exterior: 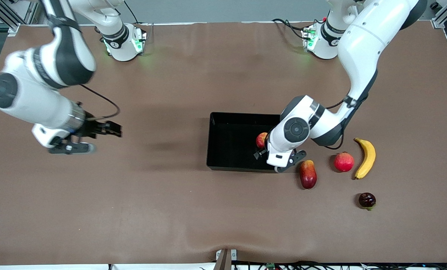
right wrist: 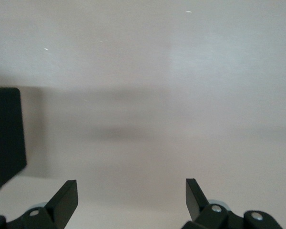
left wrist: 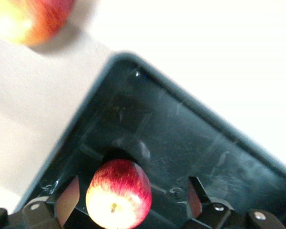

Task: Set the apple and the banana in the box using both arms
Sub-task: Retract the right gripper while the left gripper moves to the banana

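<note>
The apple (exterior: 261,139) lies inside the black box (exterior: 210,138), near the wall at the left arm's end. My left gripper (exterior: 262,149) hangs low over it, open. In the left wrist view the apple (left wrist: 118,193) sits on the box floor (left wrist: 181,138) between the spread fingers (left wrist: 66,206) of the left gripper (left wrist: 132,193), close to one and clear of the other. The banana (exterior: 365,157) lies on the table beside the box, toward the left arm's end. My right gripper (exterior: 116,130) is open and empty over bare table toward the right arm's end, as the right wrist view (right wrist: 131,191) also shows.
A red-orange mango (exterior: 308,173) lies just outside the box corner, close to my left gripper. A pinkish-red round fruit (exterior: 344,161) lies between mango and banana. A dark fruit (exterior: 367,200) lies nearer the front camera. The box corner (right wrist: 5,138) shows in the right wrist view.
</note>
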{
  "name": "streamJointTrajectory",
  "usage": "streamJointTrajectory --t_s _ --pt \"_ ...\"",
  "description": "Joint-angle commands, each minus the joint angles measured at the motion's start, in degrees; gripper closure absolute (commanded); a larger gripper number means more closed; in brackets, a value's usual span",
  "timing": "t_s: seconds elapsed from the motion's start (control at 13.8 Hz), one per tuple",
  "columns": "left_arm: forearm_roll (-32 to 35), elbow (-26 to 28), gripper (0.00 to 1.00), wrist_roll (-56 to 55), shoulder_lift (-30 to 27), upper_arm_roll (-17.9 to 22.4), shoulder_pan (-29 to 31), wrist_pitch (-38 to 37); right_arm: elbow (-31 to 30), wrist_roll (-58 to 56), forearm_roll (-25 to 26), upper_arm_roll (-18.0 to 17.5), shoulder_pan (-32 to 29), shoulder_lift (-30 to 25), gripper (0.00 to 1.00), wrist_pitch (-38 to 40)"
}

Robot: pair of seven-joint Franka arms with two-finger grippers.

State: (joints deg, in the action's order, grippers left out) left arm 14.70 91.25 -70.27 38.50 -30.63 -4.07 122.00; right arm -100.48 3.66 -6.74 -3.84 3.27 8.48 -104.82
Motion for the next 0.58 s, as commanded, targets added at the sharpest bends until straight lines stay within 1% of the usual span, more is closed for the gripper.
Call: streamJointTrajectory --t_s 0.0,0.14,0.22,0.36,0.51 --pt "1.4 -2.6 0.00 0.7 -4.0 -0.3 1.4 -6.1 -1.8 -9.0 0.1 -1.0 -5.8 -4.3 0.00 4.3" --pt "1.2 -7.3 0.00 3.6 -5.4 -0.3 2.4 -12.3 -1.2 -10.8 0.1 -1.0 -7.2 -6.5 0.00 9.1" --pt "0.8 -8.4 0.00 5.7 -6.4 -0.5 3.7 -14.7 -0.5 -10.7 0.1 -1.0 -7.1 -7.6 0.00 11.7" --pt "0.7 -8.3 0.00 10.3 -8.7 -0.4 6.2 -17.3 0.3 -10.2 0.6 -1.3 -6.7 -9.4 0.00 15.2" --pt "1.0 -7.8 0.00 15.6 -8.6 -0.3 8.9 -21.5 0.7 -10.1 0.6 -1.6 -6.6 -11.1 0.00 16.7"
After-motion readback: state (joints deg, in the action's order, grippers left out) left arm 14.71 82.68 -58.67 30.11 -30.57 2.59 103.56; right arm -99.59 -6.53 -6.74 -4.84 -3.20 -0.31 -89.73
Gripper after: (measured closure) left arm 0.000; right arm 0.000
